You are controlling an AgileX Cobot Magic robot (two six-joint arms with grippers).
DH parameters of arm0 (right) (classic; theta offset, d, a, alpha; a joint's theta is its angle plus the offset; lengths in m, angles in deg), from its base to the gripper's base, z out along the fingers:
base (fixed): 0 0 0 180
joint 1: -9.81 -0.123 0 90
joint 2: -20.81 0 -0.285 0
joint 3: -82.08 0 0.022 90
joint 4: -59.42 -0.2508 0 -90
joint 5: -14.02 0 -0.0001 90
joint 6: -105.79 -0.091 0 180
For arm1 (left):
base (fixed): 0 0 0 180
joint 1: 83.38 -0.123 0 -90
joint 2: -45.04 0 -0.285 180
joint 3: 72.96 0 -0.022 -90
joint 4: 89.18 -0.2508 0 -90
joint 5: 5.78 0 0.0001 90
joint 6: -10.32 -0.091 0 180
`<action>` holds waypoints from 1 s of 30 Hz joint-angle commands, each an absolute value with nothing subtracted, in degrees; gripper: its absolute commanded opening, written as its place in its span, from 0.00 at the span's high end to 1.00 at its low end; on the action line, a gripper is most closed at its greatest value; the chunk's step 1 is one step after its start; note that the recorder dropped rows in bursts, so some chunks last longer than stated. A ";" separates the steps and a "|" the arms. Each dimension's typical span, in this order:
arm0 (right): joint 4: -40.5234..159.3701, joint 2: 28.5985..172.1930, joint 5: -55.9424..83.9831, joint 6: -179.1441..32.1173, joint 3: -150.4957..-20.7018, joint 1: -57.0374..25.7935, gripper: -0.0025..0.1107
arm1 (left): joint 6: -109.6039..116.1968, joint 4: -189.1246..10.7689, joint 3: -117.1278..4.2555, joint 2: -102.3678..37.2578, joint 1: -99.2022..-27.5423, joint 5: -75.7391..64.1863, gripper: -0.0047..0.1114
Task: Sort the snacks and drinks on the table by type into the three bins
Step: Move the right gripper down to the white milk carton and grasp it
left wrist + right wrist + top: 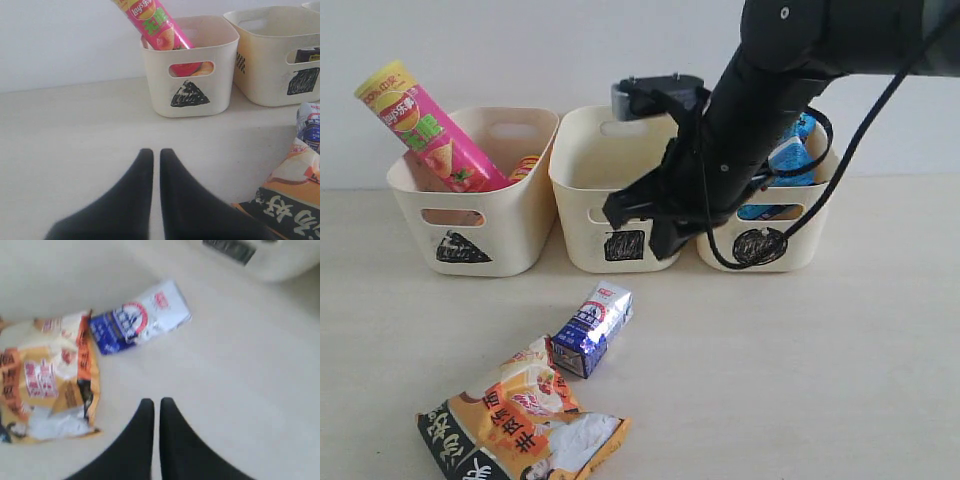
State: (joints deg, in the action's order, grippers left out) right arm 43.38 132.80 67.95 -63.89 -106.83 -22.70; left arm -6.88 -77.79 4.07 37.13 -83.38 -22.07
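Cream plastic tubs stand in a row along the upper part of the exterior view. The triangle bin (510, 235) at the left holds the pink chip tube (425, 125), which leans out over the rim, and the yellow-orange tube (525, 165) shows beside it. The circle bin (810, 235) at the right holds the blue crinkly packet (790, 160). The square bin (582, 215) is in the middle. In the left wrist view something dark shows through its handle slot, but I cannot tell what it is.

Two things lie on the table (820, 380), in the lower left of the exterior view. The slim blue, white and silver carton (592, 328) is on its side, and the orange-black-white bag (520, 425) is touching it or just beside it.

The right gripper (156, 402) hangs in front of the square and circle bins. Its fingers are pressed together with nothing between them, and its camera looks down on the carton and the bag. The left gripper (156, 152) is well above bare table, also pressed together and empty.

I judge that the sorting is more than half done and that the step in hand is the reach for the next item, probably the carton. For this the right gripper must first spread its fingers, then come down over the carton across its narrow side. The bag lies so close that a finger could catch its edge.
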 commanded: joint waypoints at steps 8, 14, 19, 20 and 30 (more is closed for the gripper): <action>36.34 134.45 73.66 -64.04 -107.30 -22.18 0.98 | -7.05 -77.90 4.26 37.26 -83.38 -21.90 0.92; 35.73 134.98 68.68 -68.51 -107.30 -23.27 0.66 | -7.05 -77.90 4.26 37.26 -83.38 -21.90 0.92; 35.74 137.01 63.10 -69.50 -107.30 -26.41 0.18 | -7.05 -77.90 4.26 37.26 -83.38 -21.90 0.92; 35.74 137.44 61.93 -70.34 -107.30 -26.82 0.15 | -7.05 -77.90 4.26 37.26 -83.38 -21.90 0.92; 47.31 143.31 61.11 -100.86 -109.64 -27.45 0.16 | -7.05 -77.90 4.26 37.26 -83.38 -21.90 0.92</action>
